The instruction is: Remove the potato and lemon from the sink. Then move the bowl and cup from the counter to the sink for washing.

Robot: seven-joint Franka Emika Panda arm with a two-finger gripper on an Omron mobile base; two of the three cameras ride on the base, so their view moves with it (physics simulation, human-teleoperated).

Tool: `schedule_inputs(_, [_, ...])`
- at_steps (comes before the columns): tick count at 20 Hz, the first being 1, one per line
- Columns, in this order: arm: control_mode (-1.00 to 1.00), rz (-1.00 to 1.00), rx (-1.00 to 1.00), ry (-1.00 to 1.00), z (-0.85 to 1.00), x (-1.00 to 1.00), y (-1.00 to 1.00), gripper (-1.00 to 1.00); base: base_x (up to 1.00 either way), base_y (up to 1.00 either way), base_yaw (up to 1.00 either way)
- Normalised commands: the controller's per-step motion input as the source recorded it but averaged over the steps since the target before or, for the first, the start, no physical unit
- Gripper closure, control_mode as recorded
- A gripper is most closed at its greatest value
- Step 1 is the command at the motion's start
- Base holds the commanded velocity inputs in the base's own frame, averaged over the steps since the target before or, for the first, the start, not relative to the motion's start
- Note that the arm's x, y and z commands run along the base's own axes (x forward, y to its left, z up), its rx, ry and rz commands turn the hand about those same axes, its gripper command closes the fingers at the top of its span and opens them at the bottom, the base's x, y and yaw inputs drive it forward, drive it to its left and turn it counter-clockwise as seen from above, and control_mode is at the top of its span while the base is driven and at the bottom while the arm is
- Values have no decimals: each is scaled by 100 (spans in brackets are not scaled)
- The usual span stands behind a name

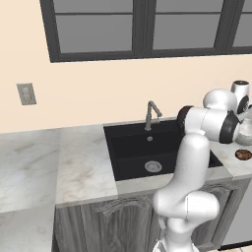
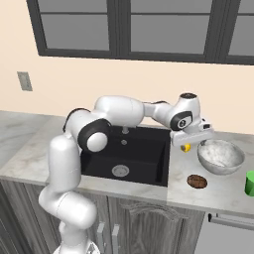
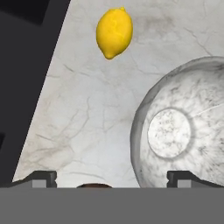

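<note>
The yellow lemon (image 3: 114, 32) (image 2: 185, 147) lies on the marble counter just right of the black sink (image 2: 144, 149) (image 1: 133, 147). Beside it stands the marbled whitish bowl (image 2: 221, 156) (image 3: 183, 131). The brown potato (image 2: 197, 181) (image 1: 243, 154) rests on the counter nearer the front edge. A green cup (image 2: 250, 182) sits at the far right. My gripper (image 2: 193, 140) (image 3: 111, 179) hovers open over the counter between lemon and bowl, holding nothing.
The sink holds a round grey drain (image 2: 120, 170) (image 1: 153, 166), with a grey faucet (image 1: 151, 113) behind the basin. A long stretch of marble counter (image 1: 74, 162) runs left of the sink. A wall socket (image 1: 26, 93) and dark window frames are behind.
</note>
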Motion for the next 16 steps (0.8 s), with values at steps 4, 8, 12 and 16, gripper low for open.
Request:
schedule_inputs(4, [-100,0,0,0,-11,0,-3,-100,0,0,0])
schedule_inputs(8, [-100,0,0,0,-10,0,-7,-100,0,0,0])
schedule_inputs(12, [-100,0,0,0,-9,0,-7,-100,0,0,0])
schedule_inputs(16, [-100,0,0,0,-8,0,-7,-100,0,0,0])
